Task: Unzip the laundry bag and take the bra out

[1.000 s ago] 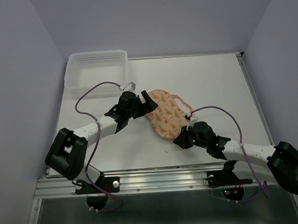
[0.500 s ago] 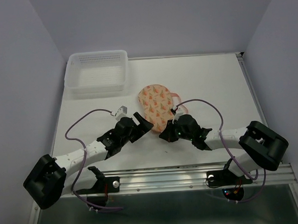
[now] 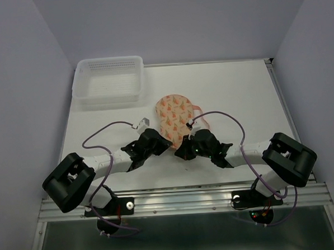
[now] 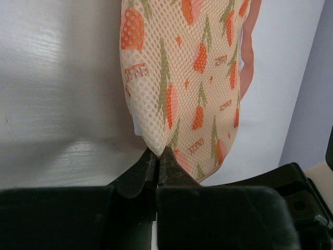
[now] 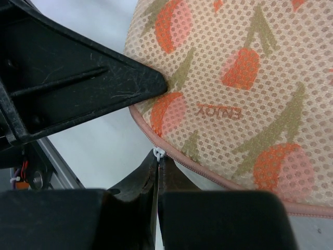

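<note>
Barely started imo: left tool (image 4: 157, 156) pinching the laundry bag (image 3: 174, 110) edge, right tool (image 5: 157, 162) clamped on its white zipper pull (image 5: 158, 152), zip looks shut, bra not out.

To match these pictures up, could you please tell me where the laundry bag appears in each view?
Top external: the laundry bag lies at centre.
Left wrist: the bag fills the upper middle.
Right wrist: the bag fills the upper right.
Shared landmark: its orange-and-green print.
</note>
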`<state>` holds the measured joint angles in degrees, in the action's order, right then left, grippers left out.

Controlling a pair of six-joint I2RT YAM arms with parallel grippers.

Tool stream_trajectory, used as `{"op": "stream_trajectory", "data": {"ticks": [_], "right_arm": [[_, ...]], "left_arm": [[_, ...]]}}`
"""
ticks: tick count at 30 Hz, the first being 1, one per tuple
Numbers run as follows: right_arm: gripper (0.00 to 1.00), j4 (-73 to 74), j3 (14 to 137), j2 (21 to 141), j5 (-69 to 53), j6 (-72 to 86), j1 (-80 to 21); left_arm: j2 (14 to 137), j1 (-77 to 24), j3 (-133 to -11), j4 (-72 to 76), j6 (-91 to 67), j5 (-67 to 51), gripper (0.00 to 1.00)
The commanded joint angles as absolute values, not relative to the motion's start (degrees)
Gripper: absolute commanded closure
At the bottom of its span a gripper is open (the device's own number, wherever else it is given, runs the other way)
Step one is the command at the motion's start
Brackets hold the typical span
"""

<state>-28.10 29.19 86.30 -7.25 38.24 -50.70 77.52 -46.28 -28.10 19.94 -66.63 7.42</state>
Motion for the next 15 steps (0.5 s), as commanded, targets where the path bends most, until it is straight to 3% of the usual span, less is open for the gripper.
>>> {"op": "stream_trajectory", "data": {"ticks": [1, 8, 15], "right_arm": [[0.99, -30.0, 28.9, 83.9, -3.1, 37.3, -51.2], [0.99, -22.5, 23.2, 73.1, 5.0, 32.5, -51.2], [0.99, -16.0, 20.0, 65.4, 2.8, 29.2, -51.2]], "left_arm": [[76.4, -46.4, -29.3, 22.6, -66.7, 9.3, 0.97], [72.3, -42.6, -29.0, 17.1, -61.7, 11.9, 1.0], [74.8, -34.7, -29.8, 17.5, -52.4, 6.3, 1.0]]}}
